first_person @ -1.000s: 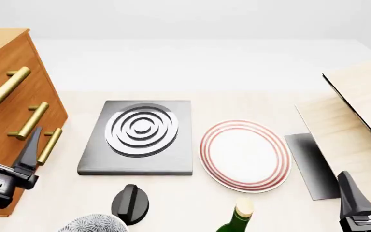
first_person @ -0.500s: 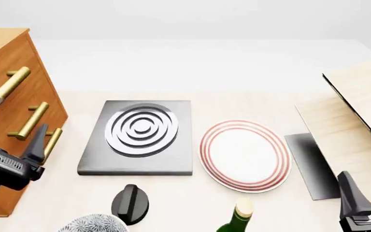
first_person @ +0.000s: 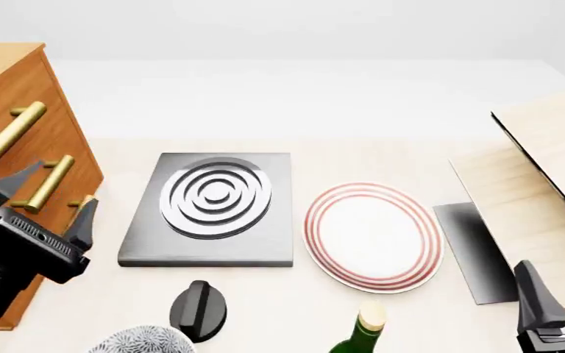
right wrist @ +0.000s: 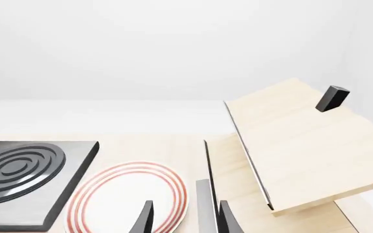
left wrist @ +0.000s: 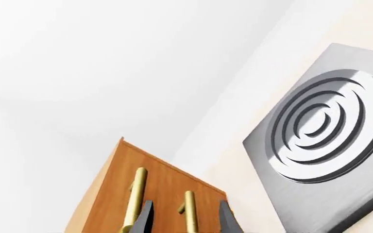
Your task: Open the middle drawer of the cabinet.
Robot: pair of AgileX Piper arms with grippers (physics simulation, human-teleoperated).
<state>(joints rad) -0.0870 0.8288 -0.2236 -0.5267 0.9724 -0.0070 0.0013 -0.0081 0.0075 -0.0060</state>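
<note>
The tall orange-brown wooden cabinet [first_person: 27, 140] with the lighter wood top is found at the far left of the front view, three brass bar handles stacked down its face. The middle drawer [first_person: 55, 193] is marked by the second handle, and it looks shut, flush with the other fronts. The black left gripper [first_person: 47, 198] is held right in front of that handle with its jaws spread apart; one finger is seen above the bar and one below it, nothing clamped yet. In the left wrist view the two dark fingertips [left wrist: 145, 216] are seen straddling one brass bar of the cabinet [left wrist: 161, 189], though whether contact is made can't be told.

The black right gripper [first_person: 562, 298] is parked low at the right edge, and its fingers are seen apart in the right wrist view, nothing between them.

Also laid out on the pale table [first_person: 361, 154]: a grey square slab with raised concentric rings [first_person: 214, 206], a white round plate with red rim stripes [first_person: 373, 235], pale wood boards [first_person: 538, 184] at the right, a black knob [first_person: 199, 309] and a green bottle with a cork top [first_person: 361, 334].
</note>
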